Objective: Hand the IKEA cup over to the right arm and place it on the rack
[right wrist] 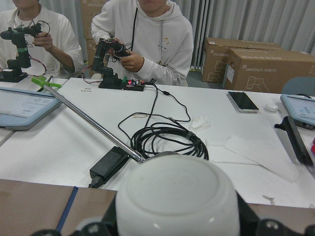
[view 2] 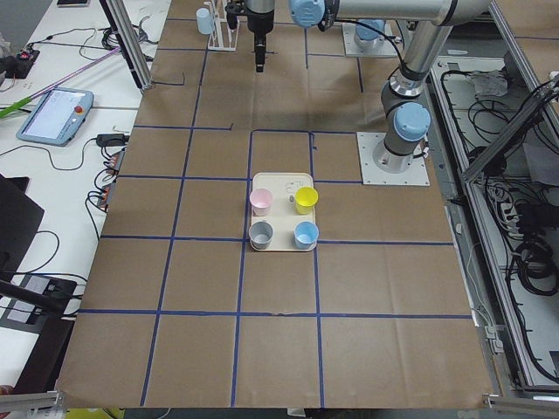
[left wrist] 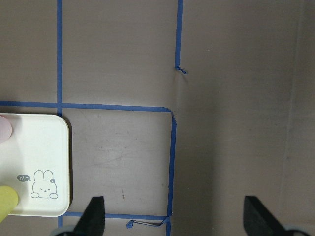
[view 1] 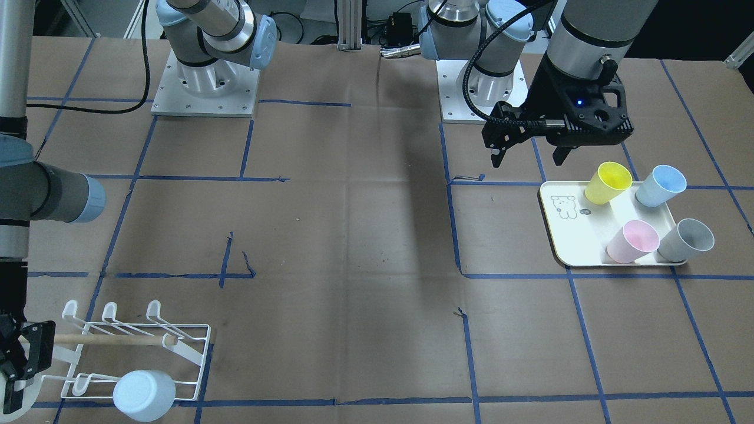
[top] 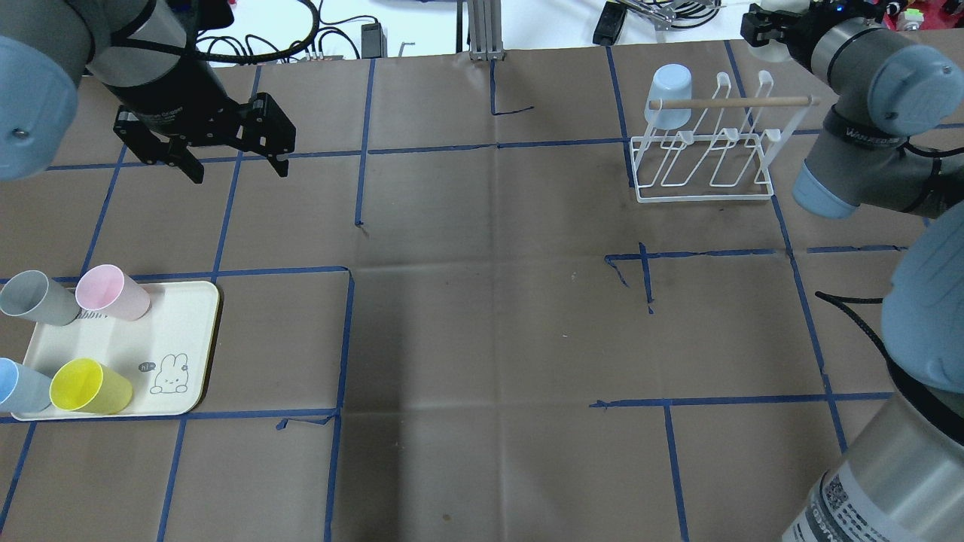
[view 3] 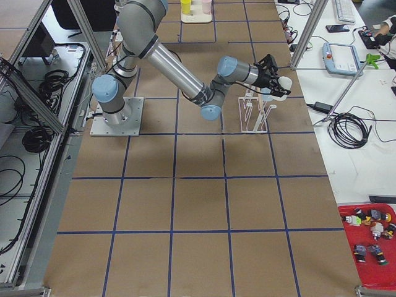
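My right gripper (top: 770, 36) is beyond the far right end of the white wire rack (top: 708, 162) and is shut on a white cup (right wrist: 177, 196). The cup's base fills the lower middle of the right wrist view, and it also shows in the exterior right view (view 3: 283, 83). A pale blue cup (top: 669, 94) hangs upturned on the rack's far left prong. My left gripper (top: 233, 159) is open and empty, high above the table beyond the cream tray (top: 188, 316). Its fingertips (left wrist: 94, 216) stand wide apart over bare paper.
The tray holds a yellow cup (top: 90, 386), a blue cup (top: 19, 385), a pink cup (top: 113, 292) and a grey cup (top: 36, 297), all upright. Brown paper with blue tape lines covers the table. Two operators sit past the far edge (right wrist: 142, 39).
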Available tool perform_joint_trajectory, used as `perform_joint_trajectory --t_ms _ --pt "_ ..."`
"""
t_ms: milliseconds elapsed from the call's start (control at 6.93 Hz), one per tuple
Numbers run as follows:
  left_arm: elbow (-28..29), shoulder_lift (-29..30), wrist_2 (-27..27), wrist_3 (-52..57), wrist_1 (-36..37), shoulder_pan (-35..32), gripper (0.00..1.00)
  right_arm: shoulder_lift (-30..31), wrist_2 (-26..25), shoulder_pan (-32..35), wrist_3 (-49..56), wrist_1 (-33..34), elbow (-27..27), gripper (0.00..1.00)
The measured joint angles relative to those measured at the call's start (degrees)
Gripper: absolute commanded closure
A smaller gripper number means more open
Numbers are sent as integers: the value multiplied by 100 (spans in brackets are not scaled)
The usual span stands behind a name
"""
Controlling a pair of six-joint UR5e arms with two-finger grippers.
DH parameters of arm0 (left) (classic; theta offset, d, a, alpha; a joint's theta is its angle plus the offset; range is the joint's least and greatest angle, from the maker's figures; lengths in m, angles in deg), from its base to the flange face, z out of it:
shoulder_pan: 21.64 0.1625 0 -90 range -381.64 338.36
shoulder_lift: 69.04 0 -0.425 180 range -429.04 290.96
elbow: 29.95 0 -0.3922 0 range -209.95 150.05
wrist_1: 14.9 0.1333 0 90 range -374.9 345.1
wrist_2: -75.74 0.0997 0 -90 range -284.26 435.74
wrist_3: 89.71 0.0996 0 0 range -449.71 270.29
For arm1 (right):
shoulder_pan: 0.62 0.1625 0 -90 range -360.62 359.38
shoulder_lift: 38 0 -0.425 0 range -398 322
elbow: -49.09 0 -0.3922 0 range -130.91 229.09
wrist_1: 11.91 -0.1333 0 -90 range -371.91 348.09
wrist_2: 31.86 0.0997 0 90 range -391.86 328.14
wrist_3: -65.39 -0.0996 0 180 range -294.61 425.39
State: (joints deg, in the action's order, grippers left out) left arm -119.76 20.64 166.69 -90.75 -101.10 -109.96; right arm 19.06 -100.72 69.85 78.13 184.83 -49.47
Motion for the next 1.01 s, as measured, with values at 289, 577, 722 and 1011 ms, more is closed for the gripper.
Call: perform_joint_trajectory --t_ms 289,577,722,1011 --pt "-28 -54 -25 -24 165 -6 0 -189 89 -40 35 13 11 64" --pt "-53 36 -40 -39 200 -2 0 -267 87 -55 30 36 -161 63" --pt "-82 100 -42 -61 216 -2 0 -267 68 -66 23 40 -259 41" --pt "-117 180 -42 -85 255 -1 0 -242 58 -105 -30 26 -378 1"
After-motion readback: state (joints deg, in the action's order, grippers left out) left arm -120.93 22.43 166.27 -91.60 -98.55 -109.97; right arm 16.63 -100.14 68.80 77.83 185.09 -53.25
